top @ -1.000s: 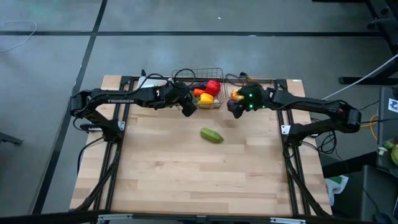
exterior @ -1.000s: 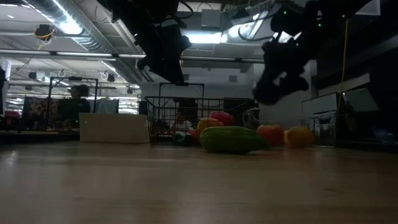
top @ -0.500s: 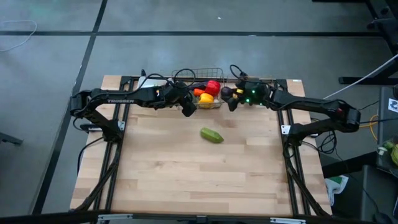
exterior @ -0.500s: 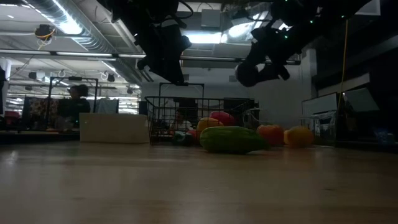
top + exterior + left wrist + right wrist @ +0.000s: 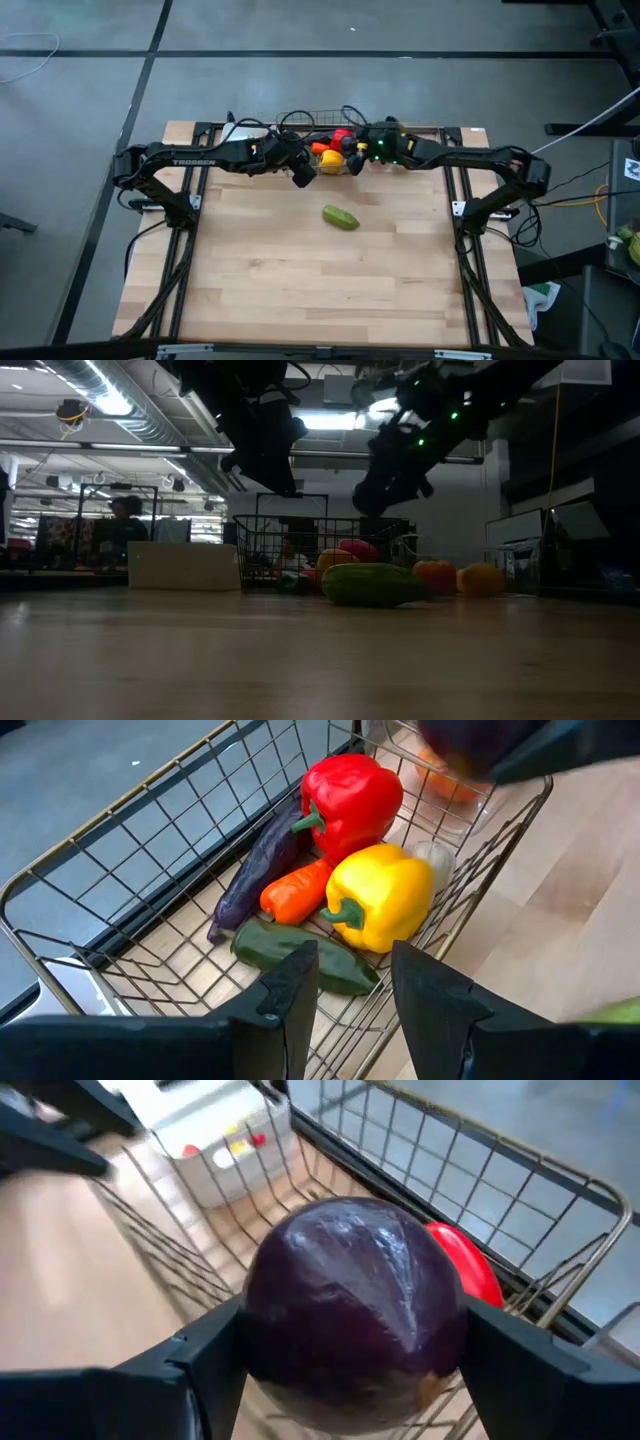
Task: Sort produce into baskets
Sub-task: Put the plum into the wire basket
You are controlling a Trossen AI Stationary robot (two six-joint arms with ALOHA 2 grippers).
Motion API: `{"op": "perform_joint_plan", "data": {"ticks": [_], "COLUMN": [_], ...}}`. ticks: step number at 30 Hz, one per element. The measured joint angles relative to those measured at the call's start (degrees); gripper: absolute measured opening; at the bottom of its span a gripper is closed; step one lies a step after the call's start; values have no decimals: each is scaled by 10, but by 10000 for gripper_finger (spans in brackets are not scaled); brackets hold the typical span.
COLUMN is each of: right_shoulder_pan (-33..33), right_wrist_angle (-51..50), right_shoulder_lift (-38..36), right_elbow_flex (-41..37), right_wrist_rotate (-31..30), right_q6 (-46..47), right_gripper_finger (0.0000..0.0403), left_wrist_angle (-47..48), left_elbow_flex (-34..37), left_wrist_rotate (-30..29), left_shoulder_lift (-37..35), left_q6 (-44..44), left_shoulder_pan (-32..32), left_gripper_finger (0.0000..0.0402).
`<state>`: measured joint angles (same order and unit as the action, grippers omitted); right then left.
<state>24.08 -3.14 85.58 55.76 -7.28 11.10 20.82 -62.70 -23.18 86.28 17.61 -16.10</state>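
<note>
both grippers crowd wire basket [image 5: 120, 890]; cucumber [image 5: 340, 217] lies apart on table [image 5: 300, 290].

The right pincer [image 5: 352, 154], clamped on the purple onion [image 5: 355, 1312], has swung from near the clear bin over to above the wire basket [image 5: 160, 880], and now hangs over the red pepper [image 5: 350, 802] and yellow pepper [image 5: 382, 896] inside

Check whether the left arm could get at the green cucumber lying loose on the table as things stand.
Probably yes. The left pincer hangs empty by the wire basket, and the cucumber lies alone on bare wood nearby. The right pincer, holding the purple onion, is over the basket, out of the way.
</note>
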Motion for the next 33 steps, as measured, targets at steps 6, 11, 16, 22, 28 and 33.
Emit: {"op": "perform_joint_plan", "data": {"ticks": [6,11,16,22,28,33], "right_shoulder_pan": [0,0,0,0,0,0], "right_wrist_angle": [3,2,2,2,2,2], "right_shoulder_lift": [46,62,62,62,62,62], "right_elbow_flex": [7,7,7,7,7,7], "right_wrist_rotate": [-7,-8,-11,3,3,-2], "right_q6": [-28,-43,-59,-70,-71,-72], "right_gripper_finger": [296,296,296,296,297,328], "left_wrist_angle": [0,0,0,0,0,0], "left_elbow_flex": [0,0,0,0,0,0], "left_wrist_rotate": [0,0,0,0,0,0], "left_shoulder_lift": [0,0,0,0,0,0], "left_q6": [0,0,0,0,0,0], "left_shoulder_pan": [0,0,0,0,0,0], "left_gripper_finger": [125,125,125,125,125,125]}}
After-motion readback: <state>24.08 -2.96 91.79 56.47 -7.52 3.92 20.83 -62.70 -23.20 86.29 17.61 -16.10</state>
